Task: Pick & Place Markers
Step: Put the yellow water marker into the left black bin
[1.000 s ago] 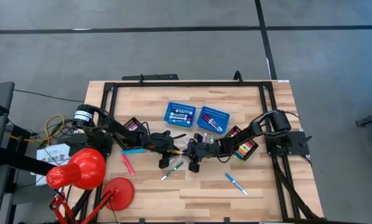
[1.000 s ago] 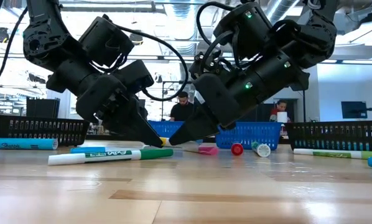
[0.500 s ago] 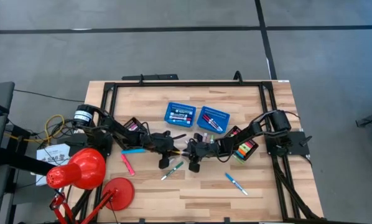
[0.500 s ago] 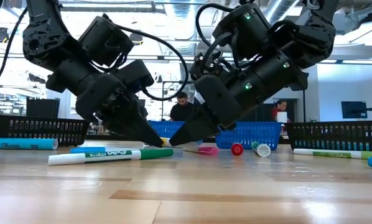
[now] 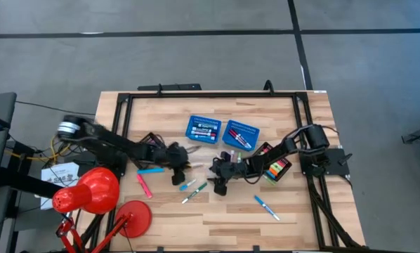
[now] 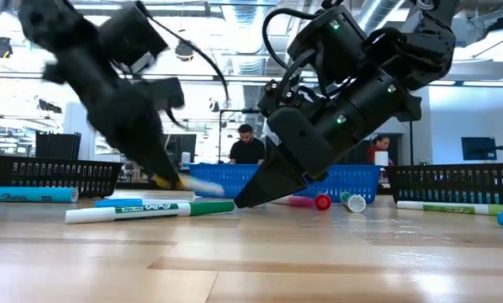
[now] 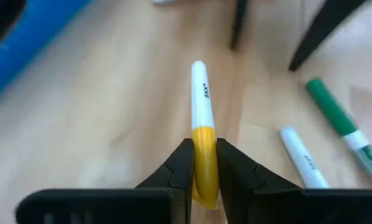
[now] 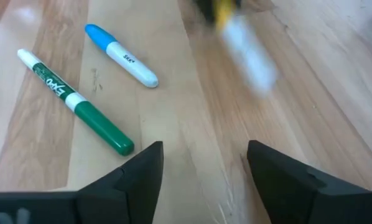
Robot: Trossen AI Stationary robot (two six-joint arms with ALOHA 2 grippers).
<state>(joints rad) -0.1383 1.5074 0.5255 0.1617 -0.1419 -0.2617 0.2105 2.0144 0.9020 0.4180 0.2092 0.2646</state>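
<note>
Your left gripper point(image 7: 204, 180): clenched on yellow-capped white marker point(image 7: 201, 118), visible in left wrist view. Marker sits at table centre, front of blue perforated baskets point(image 5: 204, 129). Your right gripper point(image 8: 201, 165): jaws spread, nothing held. Green-capped marker point(image 8: 74, 101) and blue-capped marker point(image 8: 120, 55) lie just beside. Bare wooden table point(image 5: 301, 218) toward front edge.

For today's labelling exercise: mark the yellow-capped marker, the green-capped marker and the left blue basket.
yellow-capped marker point(image 7: 203, 163): left wrist view, on the yellow cap between the fingers.
green-capped marker point(image 8: 99, 124): right wrist view, on the green cap.
left blue basket point(image 5: 203, 121): high view, on its far rim.
</note>
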